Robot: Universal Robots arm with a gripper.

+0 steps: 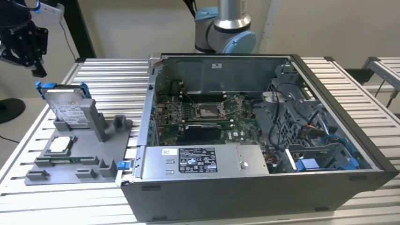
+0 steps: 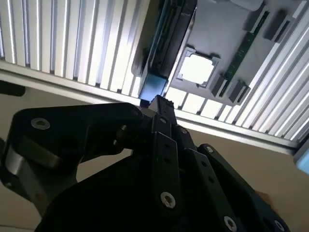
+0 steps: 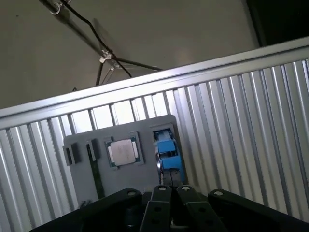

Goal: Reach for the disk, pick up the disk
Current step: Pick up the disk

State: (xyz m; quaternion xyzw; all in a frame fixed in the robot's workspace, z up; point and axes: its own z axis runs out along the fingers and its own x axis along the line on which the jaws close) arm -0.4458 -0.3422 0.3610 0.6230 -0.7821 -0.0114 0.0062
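The disk [image 1: 67, 106] stands on edge in a slot of a grey holder [image 1: 93, 165] at the exterior view's left, silver with a white label and blue rails. My black gripper [image 1: 37, 69] hangs in the air above it and further to the exterior view's left, apart from it. In both wrist views the fingertips lie close together with nothing between them, pointing toward the disk's blue-railed edge [image 2: 153, 85] [image 3: 167, 148]. The gripper [image 2: 161, 102] [image 3: 170, 189] is shut and does not touch the disk.
A small square silver chip [image 1: 61, 144] [image 2: 198, 67] [image 3: 123, 152] lies in the holder beside the disk. An open computer case [image 1: 350, 140] with a labelled grey metal box [image 1: 200, 161] stands to the exterior view's right on the slatted metal table [image 1: 112, 79]. The arm's base [image 1: 225, 28] rises behind the case.
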